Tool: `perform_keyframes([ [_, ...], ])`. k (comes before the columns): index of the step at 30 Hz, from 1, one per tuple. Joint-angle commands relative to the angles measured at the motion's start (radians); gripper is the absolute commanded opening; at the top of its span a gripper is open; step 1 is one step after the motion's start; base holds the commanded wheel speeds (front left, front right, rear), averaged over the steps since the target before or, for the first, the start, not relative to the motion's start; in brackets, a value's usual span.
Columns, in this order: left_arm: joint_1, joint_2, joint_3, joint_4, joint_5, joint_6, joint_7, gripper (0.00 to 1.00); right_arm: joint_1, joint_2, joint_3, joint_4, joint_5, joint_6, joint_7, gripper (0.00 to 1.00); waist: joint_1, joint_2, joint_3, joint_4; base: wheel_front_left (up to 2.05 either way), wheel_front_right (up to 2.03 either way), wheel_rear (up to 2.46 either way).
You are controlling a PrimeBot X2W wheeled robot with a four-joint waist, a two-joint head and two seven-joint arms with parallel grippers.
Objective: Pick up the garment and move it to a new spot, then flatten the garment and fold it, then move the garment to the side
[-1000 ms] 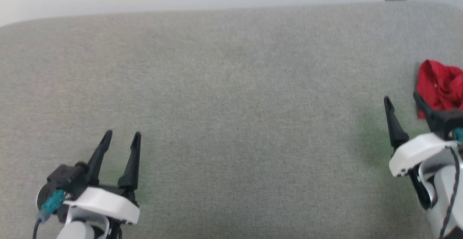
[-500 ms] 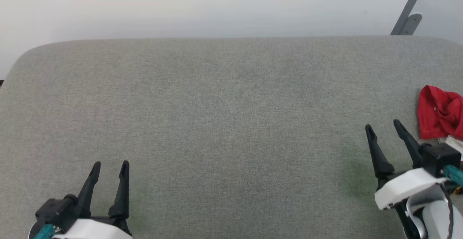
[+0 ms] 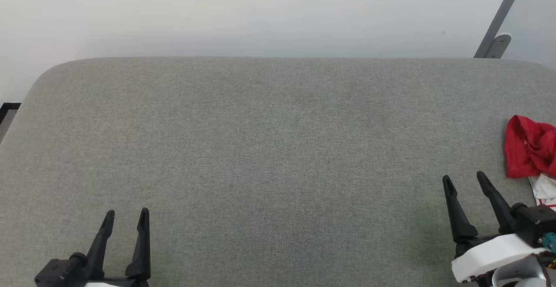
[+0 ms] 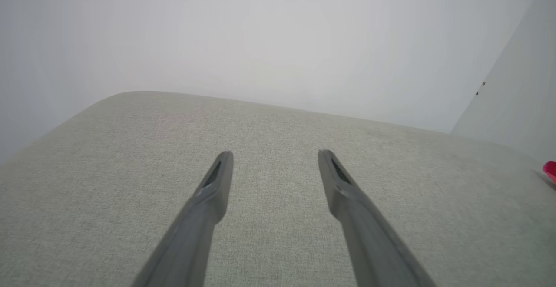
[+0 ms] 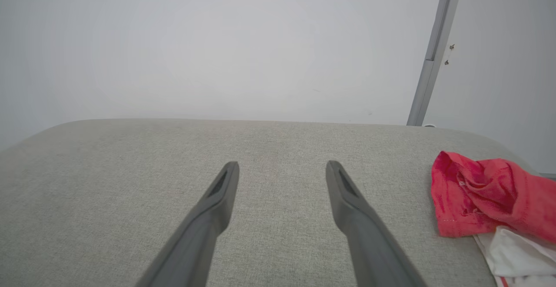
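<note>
The garment [image 3: 529,147] lies crumpled at the right edge of the grey padded table [image 3: 269,139]: a red bunch with a bit of white sleeve below it. The right wrist view has the garment [image 5: 486,198] at its right side; a red sliver of the garment [image 4: 551,169] sits at the left wrist view's right edge. My right gripper [image 3: 464,179] stands open just left of the garment, apart from it, with nothing between its fingers. My left gripper [image 3: 127,213] is open and empty near the front left. In each wrist view that gripper's [image 4: 274,154] [image 5: 282,164] fingers are spread over bare cloth.
A pale wall rises behind the table's far edge. A grey metal bar [image 3: 499,18] with a bracket leans at the back right, and the same bar [image 5: 432,57] shows in the right wrist view. The table's left corner [image 3: 39,78] is rounded.
The head camera has tilted up, so the whole picture slid down. My right gripper has drawn back and left from the garment, where one finger overlapped it a second ago. Both grippers stay open.
</note>
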Motion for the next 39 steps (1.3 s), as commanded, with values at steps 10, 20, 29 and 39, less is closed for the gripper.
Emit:
perform_keyframes([
  [10,0.014,0.002,0.012,-0.017,0.008,0.001,-0.005,1.0,0.028,0.023,-0.015,-0.048,-0.012,-0.003,0.03,1.0,0.0,-0.0001,0.007,0.005,0.0,0.0,0.0],
  [20,0.003,-0.023,0.007,0.016,-0.026,0.0,0.009,0.0,0.034,0.037,-0.012,-0.011,0.021,0.0,0.042,0.0,0.0,-0.0001,0.012,0.002,0.0,0.0,0.0],
  [29,-0.029,-0.032,0.014,0.035,-0.184,0.001,0.048,0.0,0.015,0.051,-0.025,0.002,0.185,0.0,0.071,0.0,0.0,-0.0001,0.009,-0.003,0.0,0.0,0.0],
  [39,-0.058,-0.041,0.02,0.054,-0.324,0.0,0.084,0.0,-0.001,0.064,-0.037,0.015,0.33,0.0,0.097,0.0,0.0,-0.0001,0.005,-0.008,0.0,0.0,0.0],
])
